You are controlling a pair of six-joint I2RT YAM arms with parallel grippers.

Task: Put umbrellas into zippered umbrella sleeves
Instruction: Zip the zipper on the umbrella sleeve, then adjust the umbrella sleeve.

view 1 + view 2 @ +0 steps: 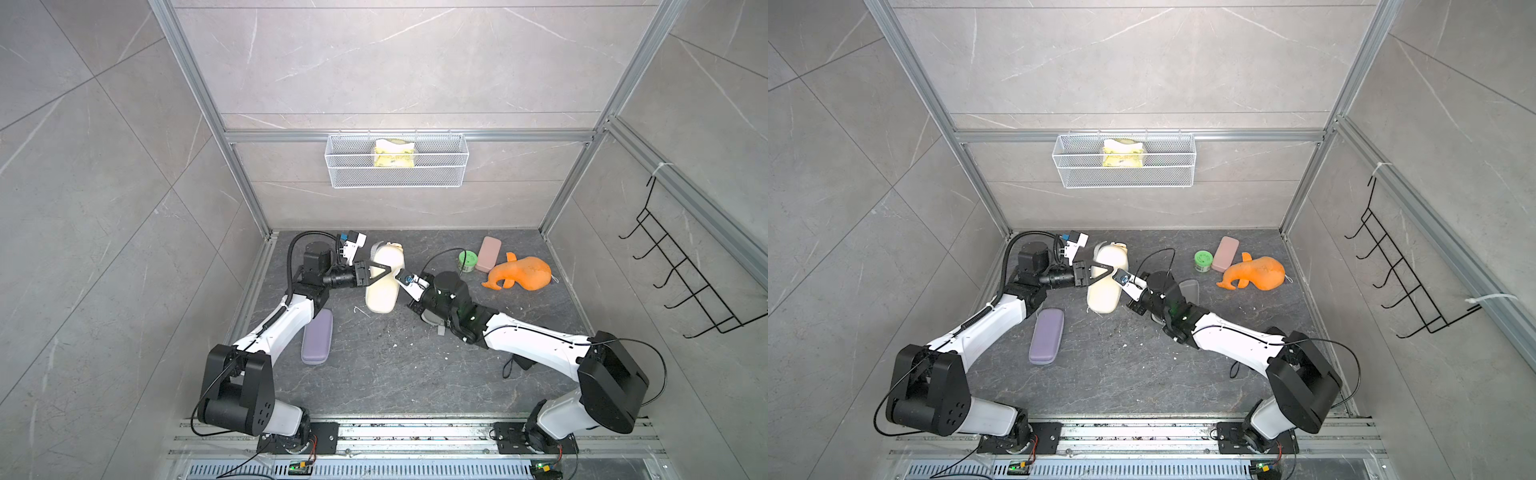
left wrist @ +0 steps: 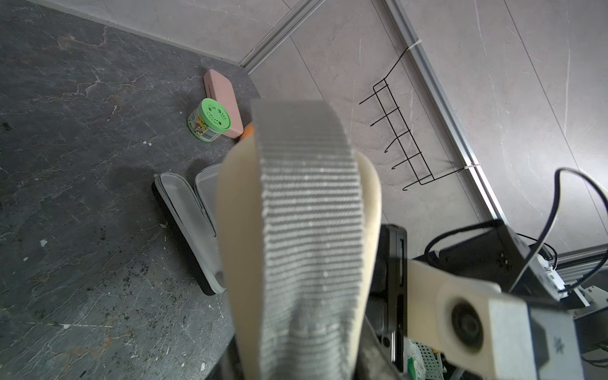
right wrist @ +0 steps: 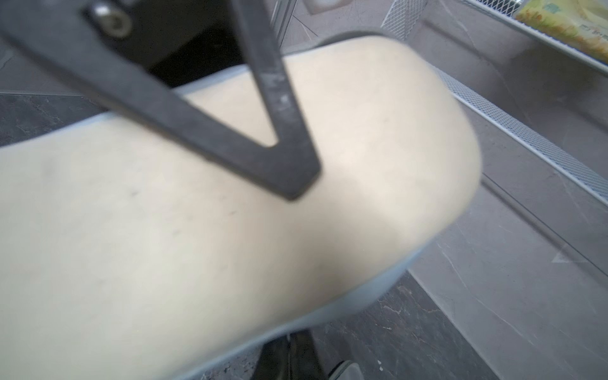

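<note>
Left hand [image 1: 387,270] grips the smooth, oblong cream sleeve [image 1: 380,297] with ribbed grey strap [image 2: 309,214].

White arm links [image 1: 291,320], black joints [image 1: 237,386], looping black cables [image 1: 289,257]

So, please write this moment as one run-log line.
left gripper: shut on cream umbrella sleeve | right gripper: shut at its edge, hold unseen | lilac umbrella sleeve: closed | black umbrella sleeve: open
</note>
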